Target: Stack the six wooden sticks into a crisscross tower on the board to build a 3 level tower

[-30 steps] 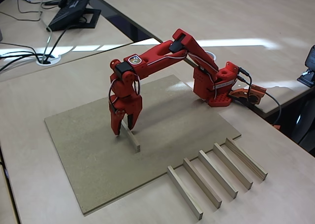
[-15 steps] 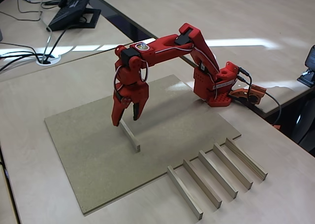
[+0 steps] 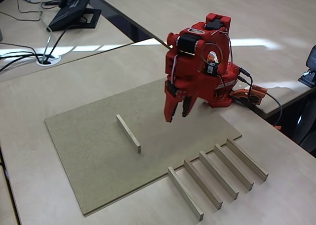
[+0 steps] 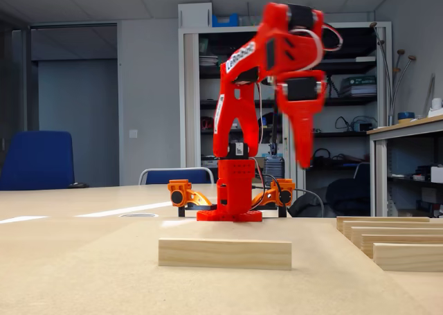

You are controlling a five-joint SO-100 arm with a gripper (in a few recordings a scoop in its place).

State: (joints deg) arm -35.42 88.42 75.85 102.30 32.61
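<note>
Stick on board: one pale wooden stick (image 3: 128, 133) standing on its narrow long edge on the tan board (image 3: 89, 160), down and left of the gripper (image 3: 177, 117) in a fixed view, well apart from it, untouched. In the low fixed view, same stick (image 4: 224, 253) seen side-on in the foreground, below and left of the gripper (image 4: 304, 159).
Gripper: red, raised above the board near its far right part, fingers pointing down, tips part open with a clear gap, holding nothing; blurred in the low view.
Row of sticks: five more sticks (image 3: 216, 173) lying side by side on the pale desk (image 3: 291, 195), below and right of the gripper, just past the board's near right edge, with gaps between them.
Count: six sticks in all, one on the board, five off it; none stacked.
Open room: bare board on every side of the lone stick.
</note>
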